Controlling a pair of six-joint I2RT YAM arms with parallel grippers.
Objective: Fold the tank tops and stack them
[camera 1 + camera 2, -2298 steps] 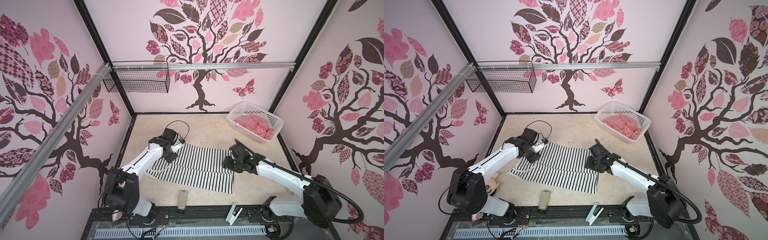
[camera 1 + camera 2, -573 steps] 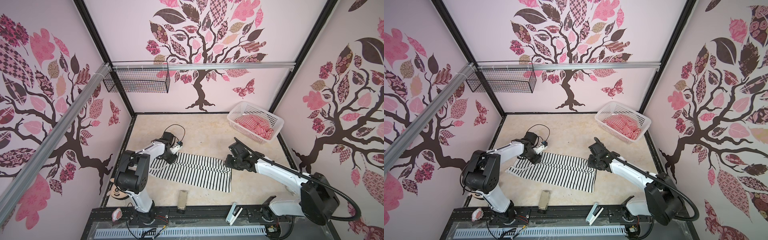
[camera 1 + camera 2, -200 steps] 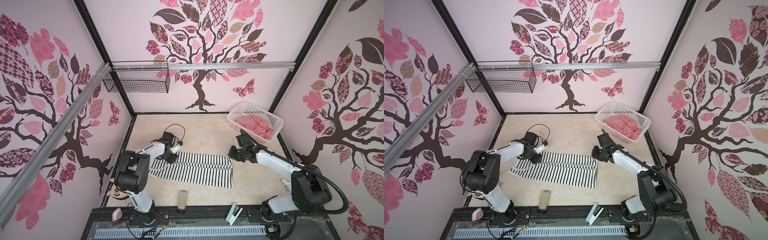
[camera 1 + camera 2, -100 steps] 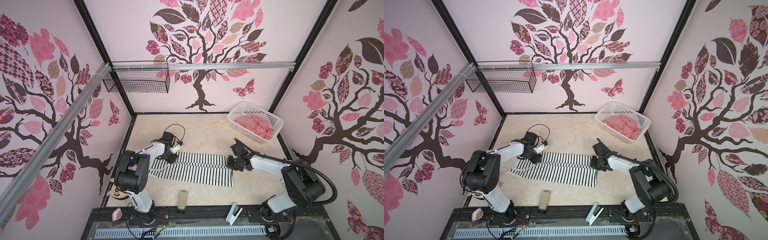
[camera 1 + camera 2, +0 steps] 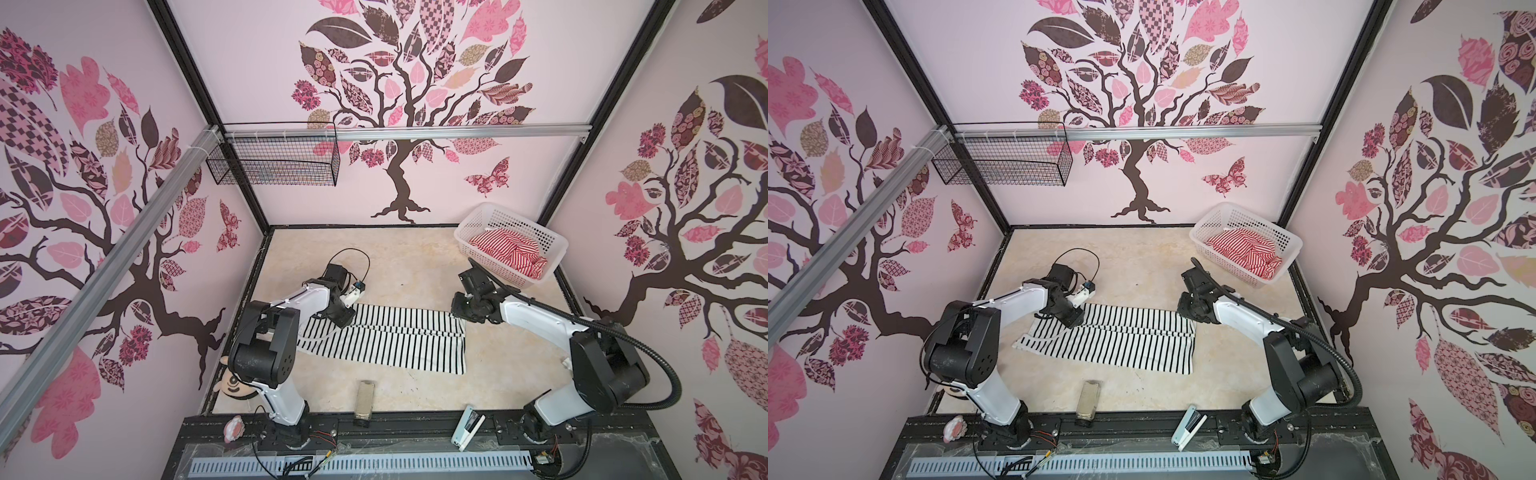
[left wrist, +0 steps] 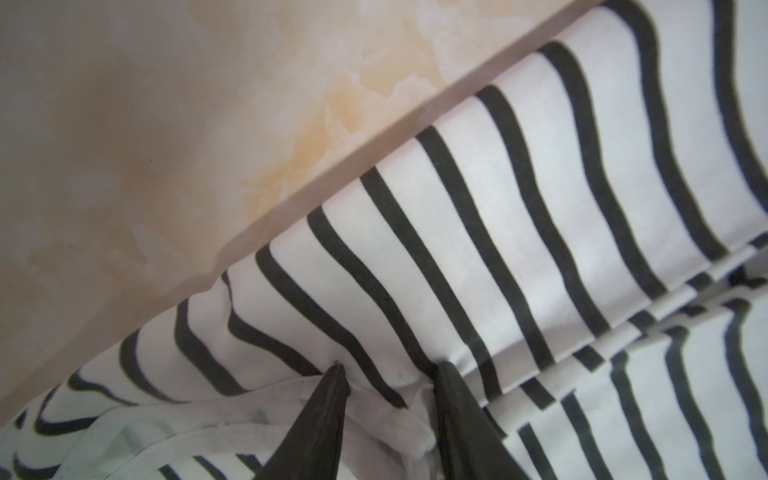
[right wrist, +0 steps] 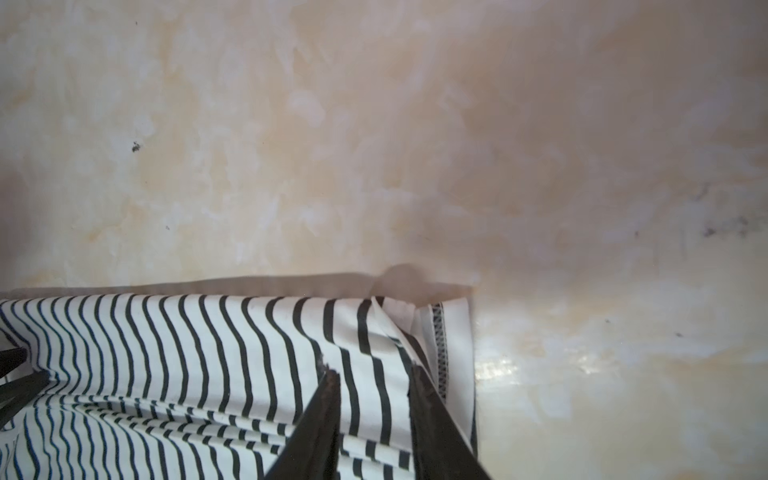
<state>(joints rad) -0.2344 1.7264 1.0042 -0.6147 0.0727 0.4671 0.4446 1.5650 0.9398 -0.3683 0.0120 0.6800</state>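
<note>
The black-and-white tank top (image 5: 386, 340) (image 5: 1121, 340) lies folded lengthwise into a long band on the beige table. My left gripper (image 5: 347, 322) (image 6: 388, 368) is open, tips down on the band's far left part. A bunch of white trim lies between its fingers (image 6: 328, 399). At the band's far right corner, by the hem, my right gripper (image 5: 457, 313) (image 7: 372, 370) is open over flat striped cloth and grips nothing. The red-and-white tank top (image 5: 507, 249) (image 5: 1246, 249) sits crumpled in the white basket (image 5: 460, 235) at the back right.
A black wire basket (image 5: 274, 162) hangs on the back wall at the left. Near the table's front edge stand a small beige block (image 5: 364, 399) and a white stapler-like object (image 5: 467, 426). A round toy (image 5: 232, 384) sits by the left arm's base.
The right gripper came down from near the basket onto the band's far right corner, then its jaws closed partway. The left gripper came down and closed partway, and the cloth is now a narrower band.
</note>
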